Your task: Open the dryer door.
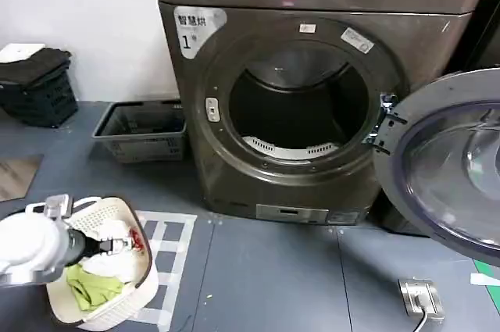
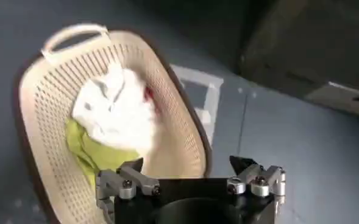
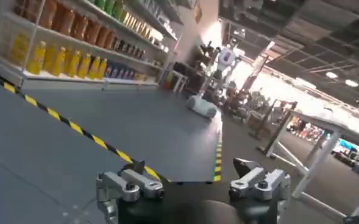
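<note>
The dryer door [image 1: 449, 164] stands swung wide open to the right of the dryer [image 1: 234, 160], hinged at the right edge of the opening, with its grey inner face and glass bowl turned towards me. The dark drum [image 1: 297, 101] is exposed. My left gripper [image 1: 117, 246] hovers low at the left over a cream laundry basket [image 2: 42, 122], away from the door. In the left wrist view the left gripper [image 2: 187, 162] is open with nothing between its fingers. My right gripper [image 3: 190, 164] is open too and points out into the room.
The basket [image 1: 117, 305] holds white and green clothes [image 2: 109, 115]. A grey crate [image 1: 141, 130] lies by the dryer's left side and a black crate [image 1: 35, 90] farther left. A floor socket [image 1: 422, 298] sits at the front right. Shelves of bottles [image 3: 63, 55] line the room.
</note>
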